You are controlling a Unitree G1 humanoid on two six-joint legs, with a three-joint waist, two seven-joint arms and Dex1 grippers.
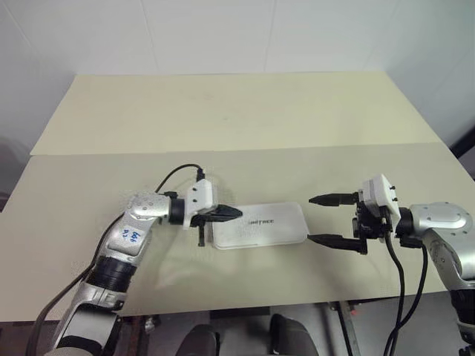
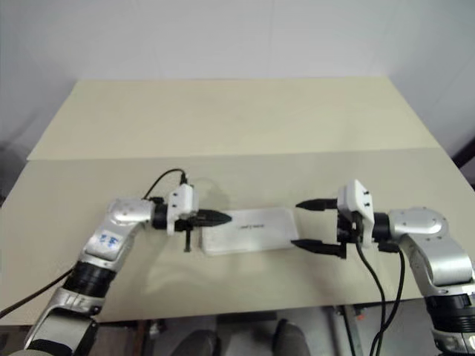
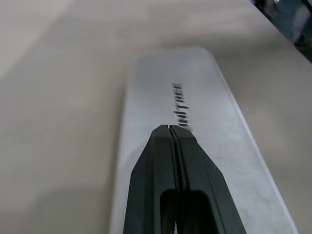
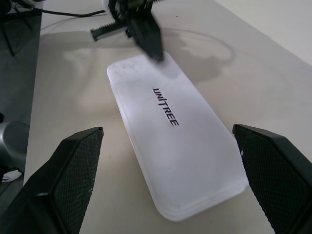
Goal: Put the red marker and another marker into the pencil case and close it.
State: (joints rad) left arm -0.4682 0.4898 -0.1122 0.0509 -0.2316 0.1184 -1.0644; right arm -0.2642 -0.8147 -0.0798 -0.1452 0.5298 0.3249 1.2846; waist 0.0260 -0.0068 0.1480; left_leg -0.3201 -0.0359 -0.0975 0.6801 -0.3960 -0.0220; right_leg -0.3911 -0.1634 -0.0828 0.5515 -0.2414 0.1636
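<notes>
The pencil case lies flat on the table with its lid shut, the "UNITREE" print facing up, between the two arms. At its left end the left gripper reaches in over the lid, jaws pressed together with nothing between them. Just off the case's right end the right gripper points toward it, jaws spread wide apart and empty, one finger higher than the other.
</notes>
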